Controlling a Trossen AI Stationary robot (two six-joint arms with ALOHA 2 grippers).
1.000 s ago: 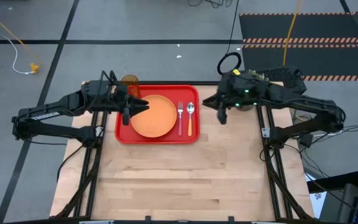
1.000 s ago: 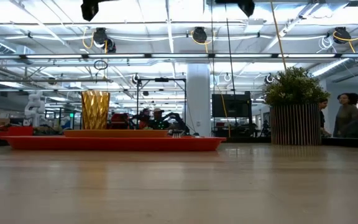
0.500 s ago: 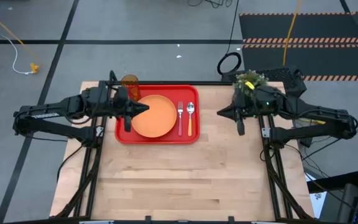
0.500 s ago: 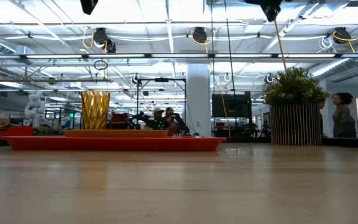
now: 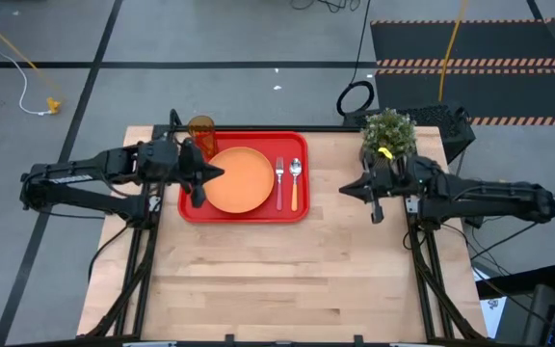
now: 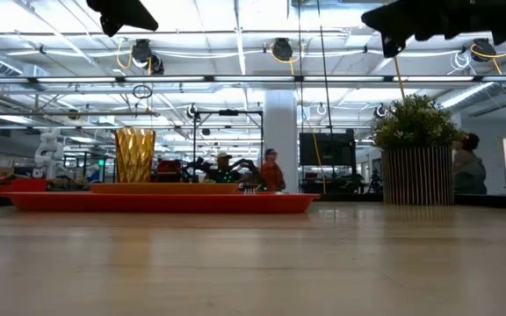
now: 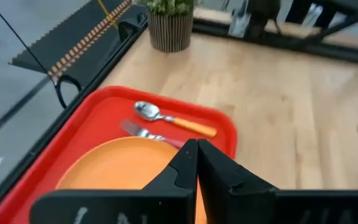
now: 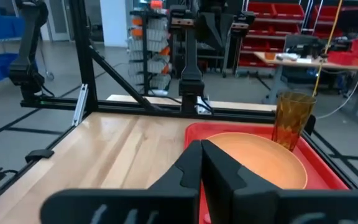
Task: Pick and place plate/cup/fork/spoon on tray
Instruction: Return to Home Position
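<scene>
The red tray (image 5: 190, 207) lies at the table's far middle. On it are the orange plate (image 5: 244, 183), the fork (image 5: 279, 180) with its pink-red handle and the spoon (image 5: 296, 183) with its orange handle, side by side right of the plate. The amber cup (image 5: 201, 129) stands upright at the tray's far left corner. My left gripper (image 5: 222, 172) is shut and hovers over the plate's left edge (image 7: 104, 168), holding nothing. My right gripper (image 5: 344, 190) is shut and hangs empty above bare wood right of the tray, pointing toward it (image 8: 202, 144).
A potted green plant (image 5: 388, 130) stands at the far right, just beyond my right arm. The table's near half (image 5: 277, 280) is bare wood. People (image 6: 464, 167) stand in the room behind the table.
My right gripper has sunk and drawn back toward the table's near right, away from the tray's far right corner. That has uncovered the plant. The tableware on the tray has kept still.
</scene>
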